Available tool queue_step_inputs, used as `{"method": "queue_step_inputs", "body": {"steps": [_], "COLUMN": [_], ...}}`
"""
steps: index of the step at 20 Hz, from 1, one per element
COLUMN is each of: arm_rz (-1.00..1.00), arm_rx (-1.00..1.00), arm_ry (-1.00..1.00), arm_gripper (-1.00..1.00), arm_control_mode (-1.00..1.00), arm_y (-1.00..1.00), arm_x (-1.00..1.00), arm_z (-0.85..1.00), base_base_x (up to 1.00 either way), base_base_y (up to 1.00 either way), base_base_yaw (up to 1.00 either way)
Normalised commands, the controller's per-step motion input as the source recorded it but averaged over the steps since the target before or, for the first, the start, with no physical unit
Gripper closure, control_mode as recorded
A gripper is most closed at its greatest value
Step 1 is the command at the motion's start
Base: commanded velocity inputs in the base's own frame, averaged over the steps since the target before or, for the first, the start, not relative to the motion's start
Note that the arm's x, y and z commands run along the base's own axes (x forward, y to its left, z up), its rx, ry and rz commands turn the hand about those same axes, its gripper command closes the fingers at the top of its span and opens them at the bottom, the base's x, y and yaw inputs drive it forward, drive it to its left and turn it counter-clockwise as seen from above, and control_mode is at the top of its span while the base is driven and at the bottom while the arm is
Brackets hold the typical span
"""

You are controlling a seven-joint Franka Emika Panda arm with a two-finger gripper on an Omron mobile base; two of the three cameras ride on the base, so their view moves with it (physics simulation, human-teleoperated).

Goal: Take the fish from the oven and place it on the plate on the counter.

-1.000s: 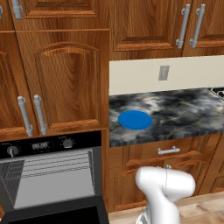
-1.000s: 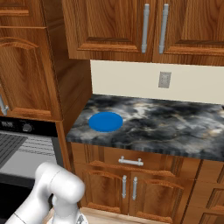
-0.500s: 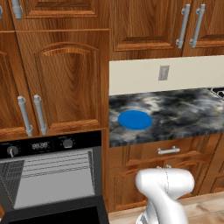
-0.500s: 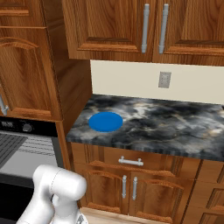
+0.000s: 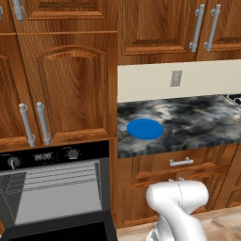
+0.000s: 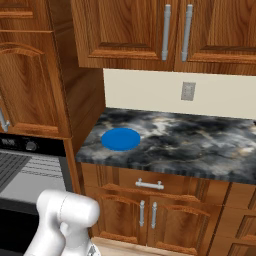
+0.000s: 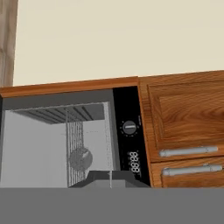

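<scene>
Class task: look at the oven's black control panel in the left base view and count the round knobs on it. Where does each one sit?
2. One knob sits at the panel's left end, the other knob to the right of the digital display on the oven. None appears hidden.

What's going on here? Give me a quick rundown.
A white robot arm stands low in front of the kitchen cabinets, and its hand camera faces the oven, whose door is open onto a grey interior with wire racks. A small greyish object shows behind the rack in the hand view; whether it is the fish is unclear. The blue plate sits bare on the marbled counter, so nothing has been moved onto it yet. Whether the gripper is open or shut cannot be told.
</scene>
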Motion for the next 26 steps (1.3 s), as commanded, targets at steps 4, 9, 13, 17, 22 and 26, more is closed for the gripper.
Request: {"method": "queue_step_inputs", "body": {"steps": [4,9,13,17,22,26], "arm_rz": [0.00,0.00,-0.01,-0.03,-0.02,-0.02], "arm_rx": [0.00,0.00,0.00,0.00,0.00,0.00], "arm_ry": [0.02,0.06,0.09,0.07,0.07,0.08], "arm_gripper": [1.00,1.00,1.00,1.00,1.00,1.00], "arm_control_mode": [-1.00,-1.00,-1.00,-1.00,-1.00,-1.00], "arm_y": [-0.09,-0.21,-0.23,-0.23,-0.12,0.00], "arm_x": [0.24,0.58,1.00,1.00,0.83,0.55], "arm_z": [-0.16,-0.39,-0.24,-0.16,-0.16,0.00], "base_base_x": [0.00,0.00,0.00,0.00,0.00,0.00], "base_base_y": [0.00,0.00,0.00,0.00,0.00,0.00], "base_base_yaw": [0.00,0.00,0.00,0.00,0.00,0.00]}}
